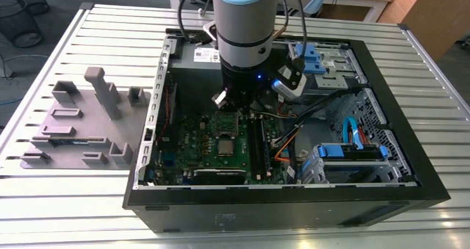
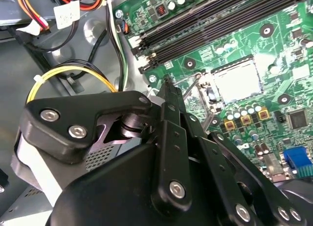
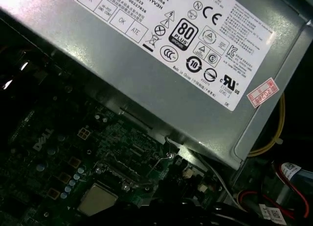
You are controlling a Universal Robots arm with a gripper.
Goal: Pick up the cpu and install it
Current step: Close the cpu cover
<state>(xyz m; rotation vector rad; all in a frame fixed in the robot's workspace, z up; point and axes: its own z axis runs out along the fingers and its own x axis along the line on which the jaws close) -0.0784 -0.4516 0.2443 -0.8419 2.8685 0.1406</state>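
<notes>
The cpu [image 1: 226,146] is a small dull silvery square lying flat in the socket on the green motherboard, inside the open computer case. It also appears in both wrist views [image 2: 238,79] [image 3: 98,199]. The socket's thin wire lever [image 2: 190,86] [image 3: 166,148] stands raised beside it. My gripper [image 2: 167,82] hangs low over the board [image 1: 231,108], just off the socket's edge next to that lever. Its black fingers [image 2: 169,133] are drawn together into one bar, shut, with nothing seen between them.
The grey power-supply box [image 3: 161,55] [image 1: 192,57] lies close behind the socket. Black memory slots [image 2: 205,30] run along one side of it. Yellow cables [image 2: 63,72] loop near the gripper. Blue drive cages [image 1: 353,152] fill the case's right side. A grey fixture rack [image 1: 81,122] stands on the slatted table.
</notes>
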